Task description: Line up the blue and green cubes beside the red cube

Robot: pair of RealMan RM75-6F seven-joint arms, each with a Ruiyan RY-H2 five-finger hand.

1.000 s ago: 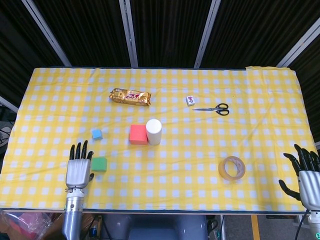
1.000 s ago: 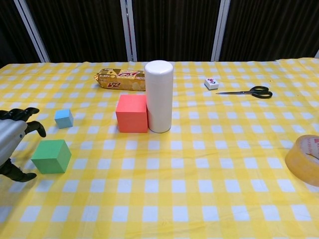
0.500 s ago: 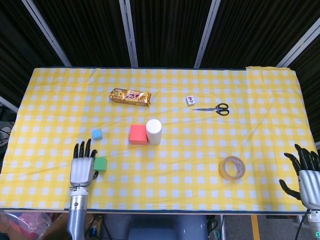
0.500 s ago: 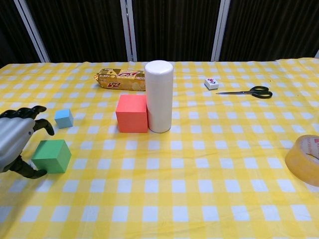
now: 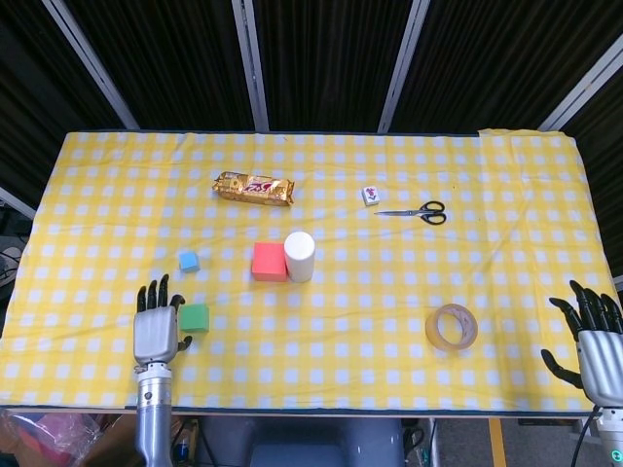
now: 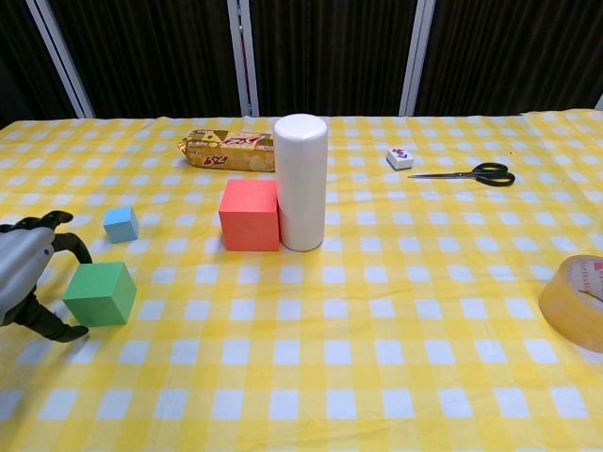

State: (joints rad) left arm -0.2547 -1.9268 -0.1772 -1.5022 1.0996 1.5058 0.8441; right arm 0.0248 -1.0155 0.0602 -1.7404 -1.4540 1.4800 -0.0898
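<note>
Lower left of the tabletop [image 5: 409, 384]: left hand [image 5: 156, 326] open beside green cube [image 5: 195, 317], just left of it, far nearer than right hand [image 5: 594, 341]; red cube [image 5: 269, 262] up-right, blue cube [image 5: 188, 261] above.

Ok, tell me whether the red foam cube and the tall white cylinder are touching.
Touching. In the chest view the red foam cube meets the tall white cylinder with no cloth showing between them; the head view shows no gap either.

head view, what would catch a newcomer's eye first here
The yellow checked tablecloth fills the scene. Mid-table, the red cube stands against a tall white cylinder. At the near left, the left hand sits beside the green cube.
</note>
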